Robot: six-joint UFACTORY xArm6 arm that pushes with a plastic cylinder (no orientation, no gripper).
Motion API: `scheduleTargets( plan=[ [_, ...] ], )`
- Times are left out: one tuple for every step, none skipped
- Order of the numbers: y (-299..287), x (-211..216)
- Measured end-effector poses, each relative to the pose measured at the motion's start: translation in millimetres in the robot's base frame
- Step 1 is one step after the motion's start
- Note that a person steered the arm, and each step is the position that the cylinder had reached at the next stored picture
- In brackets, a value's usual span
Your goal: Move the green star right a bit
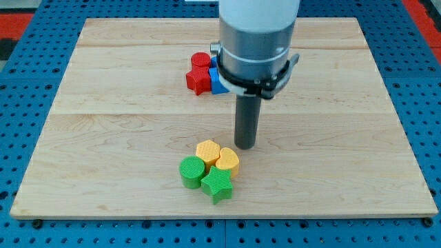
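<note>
The green star (218, 184) lies near the view's bottom centre on the wooden board (103, 138). It touches a green round block (192, 171) on its left and a yellow heart-like block (228, 162) above it. A yellow hexagon (207, 151) sits just above those. My tip (245, 146) is on the board just right of and above the yellow blocks, up and to the right of the green star, apart from it.
A red round block (200, 60), a red star-like block (198, 80) and a blue block (218, 81) cluster near the view's top centre, partly hidden behind the arm (256, 41). A blue pegboard (21, 103) surrounds the board.
</note>
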State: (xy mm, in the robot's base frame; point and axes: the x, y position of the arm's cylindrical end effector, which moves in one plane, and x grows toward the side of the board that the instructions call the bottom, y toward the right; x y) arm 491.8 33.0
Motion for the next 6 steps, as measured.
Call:
scheduleTargets(
  plan=[
    [-32.7,-16.4],
    [-96.3,-16.7],
    [-155.4,-11.7],
    [-162.7,32.4],
    [-143.9,84.9],
    [-98.0,108.8]
  ],
)
